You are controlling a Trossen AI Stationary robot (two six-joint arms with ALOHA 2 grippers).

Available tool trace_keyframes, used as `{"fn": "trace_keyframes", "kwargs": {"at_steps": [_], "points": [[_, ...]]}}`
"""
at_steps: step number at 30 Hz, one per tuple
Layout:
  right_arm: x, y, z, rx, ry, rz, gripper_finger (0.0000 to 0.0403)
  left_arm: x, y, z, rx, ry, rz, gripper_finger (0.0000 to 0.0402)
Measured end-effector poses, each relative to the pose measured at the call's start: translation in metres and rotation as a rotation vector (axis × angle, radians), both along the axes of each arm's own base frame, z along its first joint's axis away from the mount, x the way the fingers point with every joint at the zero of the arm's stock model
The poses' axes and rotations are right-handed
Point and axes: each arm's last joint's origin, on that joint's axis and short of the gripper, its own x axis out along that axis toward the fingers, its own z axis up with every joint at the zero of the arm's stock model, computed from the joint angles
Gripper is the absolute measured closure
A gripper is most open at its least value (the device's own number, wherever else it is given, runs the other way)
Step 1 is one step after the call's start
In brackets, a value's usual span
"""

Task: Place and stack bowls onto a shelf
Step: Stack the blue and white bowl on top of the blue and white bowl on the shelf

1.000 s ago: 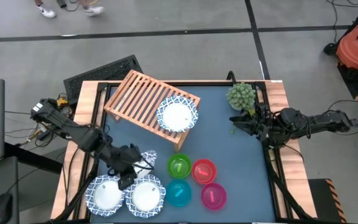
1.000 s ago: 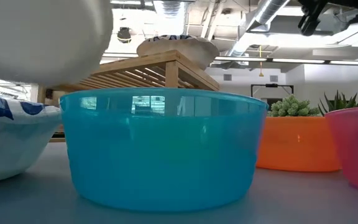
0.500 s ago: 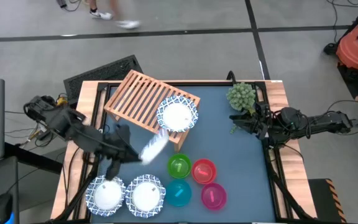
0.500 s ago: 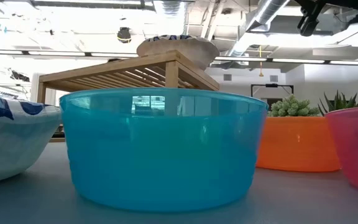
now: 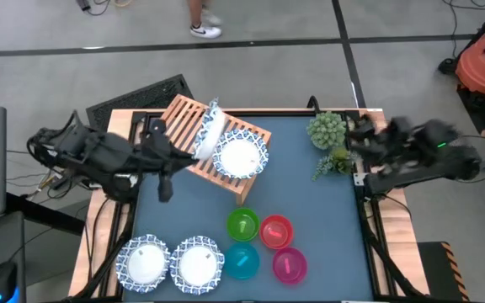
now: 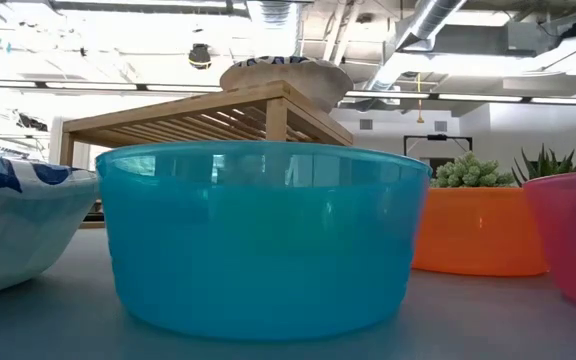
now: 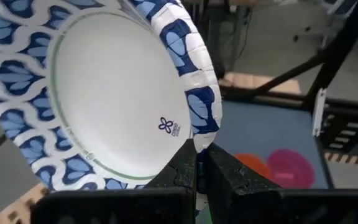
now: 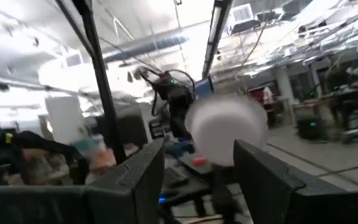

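Gripping a patterned bowl (image 5: 208, 128) by its rim, the left gripper (image 5: 194, 150) hung over the shelf (image 5: 194, 136), its fingers (image 7: 224, 177) clamped tight on the blue edge as the left wrist view showed, the bowl tipped up on its side over the slats. A second patterned bowl (image 5: 241, 157) sat flat on the shelf's near end, just beside the held one; in the low view it showed on top of the wooden rack (image 6: 284, 76). Two more patterned bowls (image 5: 146, 263) (image 5: 197, 263) sat side by side at the table's front left corner, rims touching or nearly so. The small plastic bowls clustered front centre: green bowl (image 5: 242, 225), red bowl (image 5: 276, 231), teal bowl (image 5: 242, 262), magenta bowl (image 5: 289, 265), packed close together; the teal one filled most of the low view. The right gripper (image 5: 365, 133) was at the table's right edge, raised and blurred, near the green plant (image 5: 327, 130); its fingers (image 8: 137, 180) stood partly open with nothing between them, pointed out at the room. The red bowl (image 6: 478, 230) showed in the low view behind the teal bowl. A person's shoe (image 5: 205, 29) was on the floor past the table (image 5: 310, 202).
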Motion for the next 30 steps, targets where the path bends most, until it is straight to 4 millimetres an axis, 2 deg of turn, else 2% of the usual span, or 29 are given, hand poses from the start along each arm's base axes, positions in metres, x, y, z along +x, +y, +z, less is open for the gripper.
{"fn": "trace_keyframes", "kwargs": {"at_steps": [3,6,15,25,30], "points": [[-0.018,-0.002,0.028,-0.031,0.099,-0.008,0.0184,0.009,0.011,-0.006,0.027,0.059,0.023,0.0401],[-0.027,-0.003,0.041,-0.036,0.169,-0.020,0.0184,0.021,0.019,-0.015,0.109,0.136,0.035,0.0401],[-0.025,-0.006,0.031,-0.026,0.318,-0.134,0.0184,0.077,0.016,-0.053,0.463,0.406,-0.124,0.0401],[-0.025,-0.006,0.029,0.007,0.335,-0.127,0.0184,0.116,0.008,-0.102,0.701,0.706,-0.371,0.0401],[-0.025,-0.006,0.029,0.007,0.335,-0.128,0.0184,0.128,0.010,-0.123,0.748,0.844,-0.378,0.0401]]}}
